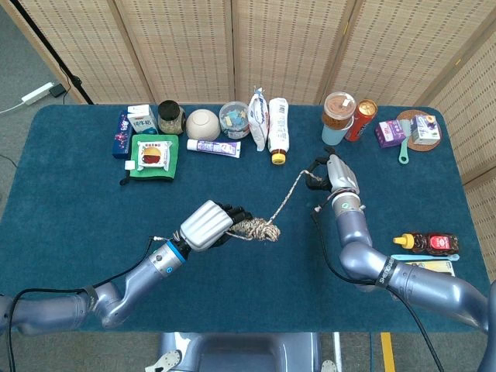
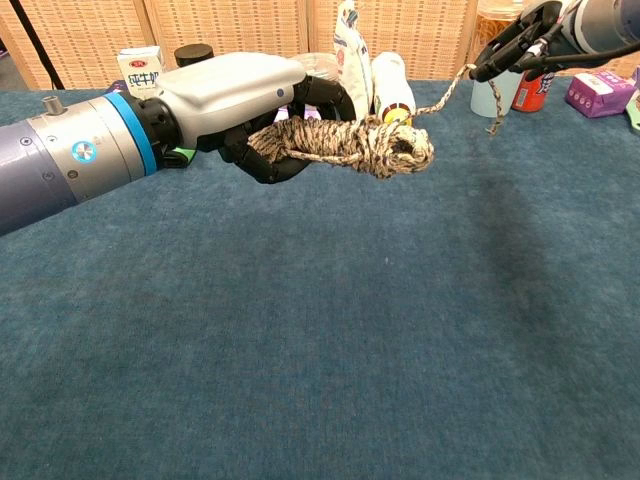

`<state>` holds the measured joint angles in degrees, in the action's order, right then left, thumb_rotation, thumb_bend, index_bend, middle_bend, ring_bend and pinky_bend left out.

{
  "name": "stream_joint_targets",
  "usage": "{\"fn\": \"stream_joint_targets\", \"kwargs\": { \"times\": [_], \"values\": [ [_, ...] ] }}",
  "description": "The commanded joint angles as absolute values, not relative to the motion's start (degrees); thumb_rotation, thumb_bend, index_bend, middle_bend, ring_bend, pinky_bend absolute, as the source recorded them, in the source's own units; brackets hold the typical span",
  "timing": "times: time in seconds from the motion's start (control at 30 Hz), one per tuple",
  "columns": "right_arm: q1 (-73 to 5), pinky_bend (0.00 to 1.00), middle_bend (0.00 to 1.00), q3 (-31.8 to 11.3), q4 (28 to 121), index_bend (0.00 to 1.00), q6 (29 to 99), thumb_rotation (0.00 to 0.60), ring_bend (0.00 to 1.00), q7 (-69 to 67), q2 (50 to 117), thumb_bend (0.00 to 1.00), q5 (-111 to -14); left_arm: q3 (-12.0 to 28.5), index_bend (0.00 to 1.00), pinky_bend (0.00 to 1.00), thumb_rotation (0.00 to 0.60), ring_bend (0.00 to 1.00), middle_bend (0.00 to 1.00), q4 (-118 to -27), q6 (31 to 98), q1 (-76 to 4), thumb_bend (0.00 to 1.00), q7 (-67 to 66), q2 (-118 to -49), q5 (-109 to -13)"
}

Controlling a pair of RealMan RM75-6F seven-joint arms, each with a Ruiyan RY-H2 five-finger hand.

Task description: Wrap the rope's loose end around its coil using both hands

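A speckled beige rope coil [image 1: 258, 228] [image 2: 350, 146] is held above the blue table by my left hand [image 1: 211, 225] [image 2: 255, 110], whose dark fingers wrap its left part. The loose end [image 1: 289, 192] [image 2: 447, 92] runs in a slack curve up and right from the coil's right tip to my right hand [image 1: 335, 175] [image 2: 528, 38], which pinches it near its end. A short tail hangs below that hand. My right hand is to the right of the coil and a little beyond it.
Along the table's far edge stand a milk carton [image 1: 142, 118], jar [image 1: 170, 116], bowl [image 1: 204, 124], toothpaste tube [image 1: 213, 147], white bottles [image 1: 277, 128], cups and a can [image 1: 364, 118]. A green packet [image 1: 152, 155] lies far left. A sauce bottle [image 1: 430, 243] lies near the right edge.
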<state>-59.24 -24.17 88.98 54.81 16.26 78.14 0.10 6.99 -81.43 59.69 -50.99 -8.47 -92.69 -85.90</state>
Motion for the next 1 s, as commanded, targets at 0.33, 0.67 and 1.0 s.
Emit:
{"fn": "stream_joint_targets", "kwargs": {
  "times": [0.33,0.67,1.0],
  "values": [
    [-56.17,0.00,0.04,-21.56,94.39,0.70,54.99,0.600,0.00,16.50,78.57,0.59,-4.21,11.63,0.51,0.69,0.600,0.50,0.40,-82.84,58.49,-51.31,0.65,-7.82,-94.40,-79.32],
    [-52.73,0.00,0.05,-19.00,102.72,0.70,55.16,0.600,0.00,15.92,75.65,0.59,-8.63,14.48,0.51,0.70,0.600,0.50,0.40,-81.52,58.57,-51.71,0.65,-10.99,-95.82,-74.70],
    [-50.11,0.00,0.05,-16.00,107.92,0.70,55.20,0.600,0.00,15.27,74.22,0.59,-13.52,16.04,0.51,0.69,0.600,0.50,0.40,-80.12,58.28,-52.04,0.65,-10.65,-96.57,-72.18]
  ]
}}
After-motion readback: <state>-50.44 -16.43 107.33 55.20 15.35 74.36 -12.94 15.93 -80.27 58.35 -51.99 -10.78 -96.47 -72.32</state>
